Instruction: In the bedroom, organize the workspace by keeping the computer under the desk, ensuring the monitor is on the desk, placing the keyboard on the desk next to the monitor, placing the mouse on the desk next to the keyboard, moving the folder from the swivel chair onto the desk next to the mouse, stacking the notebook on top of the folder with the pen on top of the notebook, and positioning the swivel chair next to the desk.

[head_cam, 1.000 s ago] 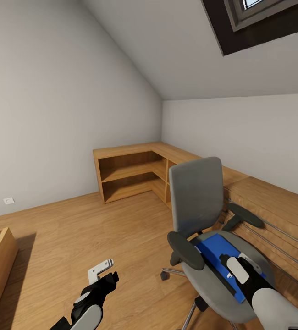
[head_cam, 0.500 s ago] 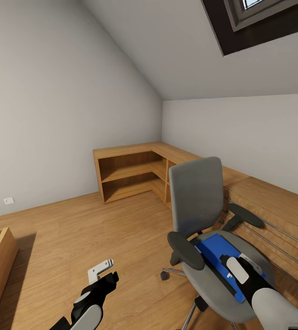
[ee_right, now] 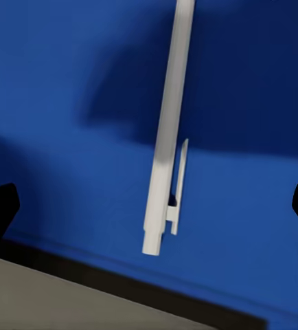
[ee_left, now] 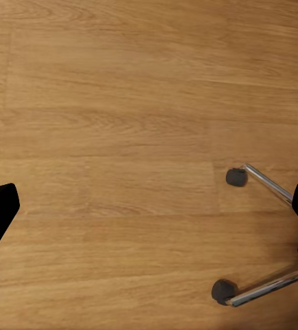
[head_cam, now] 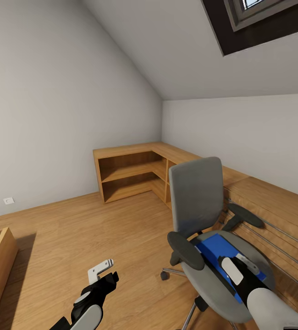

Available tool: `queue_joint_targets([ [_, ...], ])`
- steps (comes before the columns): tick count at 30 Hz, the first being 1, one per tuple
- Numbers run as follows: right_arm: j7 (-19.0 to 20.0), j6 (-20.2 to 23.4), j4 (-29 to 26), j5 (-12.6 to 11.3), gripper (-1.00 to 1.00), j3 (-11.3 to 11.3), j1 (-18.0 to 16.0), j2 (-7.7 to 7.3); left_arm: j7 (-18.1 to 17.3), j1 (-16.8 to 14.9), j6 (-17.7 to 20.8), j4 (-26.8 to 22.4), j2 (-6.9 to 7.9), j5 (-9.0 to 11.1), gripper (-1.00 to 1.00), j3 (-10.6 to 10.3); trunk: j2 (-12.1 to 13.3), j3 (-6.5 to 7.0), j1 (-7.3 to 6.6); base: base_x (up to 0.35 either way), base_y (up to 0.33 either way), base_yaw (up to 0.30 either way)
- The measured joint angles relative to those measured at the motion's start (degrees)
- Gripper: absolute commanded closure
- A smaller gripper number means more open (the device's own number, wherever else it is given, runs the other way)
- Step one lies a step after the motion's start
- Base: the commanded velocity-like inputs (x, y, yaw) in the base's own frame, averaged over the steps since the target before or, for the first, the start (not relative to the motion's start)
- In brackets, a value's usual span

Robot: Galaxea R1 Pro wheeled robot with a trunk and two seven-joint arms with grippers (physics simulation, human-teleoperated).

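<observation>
Folder: the flat bright blue rectangular folder (head_cam: 217,251) with a black edge lies on the seat of the grey upholstered swivel chair (head_cam: 197,197), so it's not on the shelving yet.

Pen: the thin silvery-white pen (ee_right: 168,130) with a little clip rests on top of the blue folder, lying lengthwise between the finger tips in the right wrist view.

Right end effector: the right end effector (head_cam: 240,260) hangs low over the folder on the seat, fingers spread wide with the pen in the gap. Can't tell whether the tips touch the folder yet, that view is too close-in.

Left end effector: the left end effector (head_cam: 104,270) hovers over the light wood floor (ee_left: 121,124) beside the chair, fingers apart and holding nothing. Its wrist camera looks down on the chrome chair base (ee_left: 262,289) and castors.

Room: sloped pale grey walls, a skylight, and low light-wood corner shelving (head_cam: 130,172) behind the chair.

Handling, pen: looks light, stiff and smooth, so my guess is it rolls or skids on the slick folder if nudged sideways. I'd pinch it across the barrel around mid-length, away from the clip, fingers square to it.

Handling, folder: thin and flat, probably flexes a bit. Anything loose on top would likely slide off if it tilts. Best hold is an edge overhanging the seat, since flat on the cushion there's little to get under.
</observation>
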Motion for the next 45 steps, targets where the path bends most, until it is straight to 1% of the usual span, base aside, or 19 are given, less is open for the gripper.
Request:
queue_joint_targets([
  [30, -0.96, -0.01, 0.00, 0.46, -1.00, 0.17, -0.02, 0.04, 0.00, 0.00, 0.00, 0.00, 0.00, 0.01, -1.00, 0.00, 0.00, 0.00, 0.00, 0.000, 0.000, 0.000],
  [33, -1.46, -0.05, 0.00, 0.89, -1.00, 0.18, -0.02, 0.05, 0.00, 0.00, 0.00, 0.00, 0.00, 0.01, -1.00, 0.00, 0.00, 0.00, 0.00, 0.000, 0.000, 0.000],
  [35, -1.91, -0.08, 0.00, 2.31, -1.00, 0.19, -0.02, 0.05, 0.00, 0.00, 0.00, 0.00, 0.00, 0.01, -1.00, 0.00, 0.00, 0.00, 0.00, 0.000, 0.000, 0.000],
  [37, -2.03, -0.10, 0.00, 3.08, -1.00, 0.19, -0.02, 0.05, 0.00, 0.00, 0.00, 0.00, 0.00, 0.01, -1.00, -0.02, 0.00, 0.00, 0.00, 0.000, 0.000, 0.000],
  [45, -2.13, -0.12, 0.06, 3.84, -1.00, 0.19, -0.02, 0.11, 0.00, 0.00, 0.00, 0.00, 0.00, 0.02, -1.00, -0.05, 0.00, 0.00, 0.00, 0.000, 0.000, 0.000],
])
